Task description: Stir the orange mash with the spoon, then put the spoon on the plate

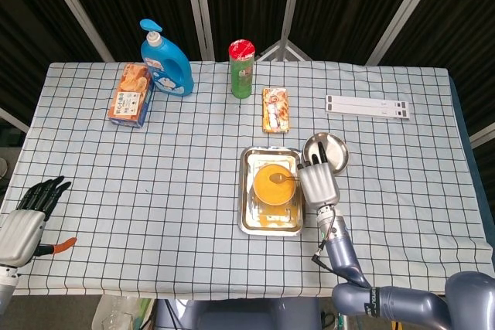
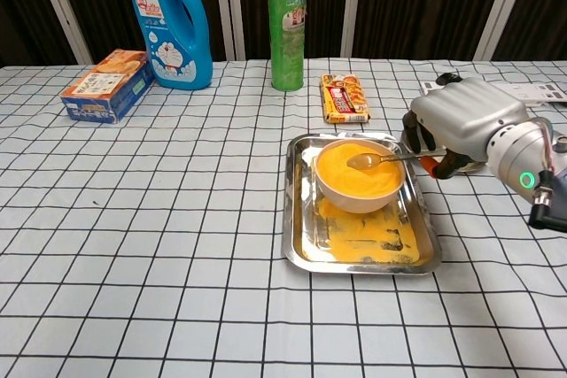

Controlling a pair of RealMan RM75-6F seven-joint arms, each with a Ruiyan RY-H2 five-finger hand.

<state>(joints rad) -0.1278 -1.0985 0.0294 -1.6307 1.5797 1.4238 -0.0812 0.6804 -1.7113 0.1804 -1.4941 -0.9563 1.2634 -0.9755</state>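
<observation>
One robot hand (image 2: 461, 126) grips a spoon (image 2: 376, 159) over the mash (image 2: 354, 170).
Stirring step; next, carry it to the plate (image 1: 334, 147) beside the tray.

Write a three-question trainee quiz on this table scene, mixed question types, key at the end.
1. True or false: the right hand holds the spoon with its scoop over the bowl of orange mash.
2. What does the bowl stand in?
A. the round plate
B. the steel tray
C. bare tablecloth
3. Fill in: the left hand, at the table's near corner in the head view, holds ______.

Key
1. True.
2. B: the bowl stands in the steel tray, which has orange smears on its floor; the round plate lies beside the tray, partly behind the right hand.
3. Nothing.
</observation>
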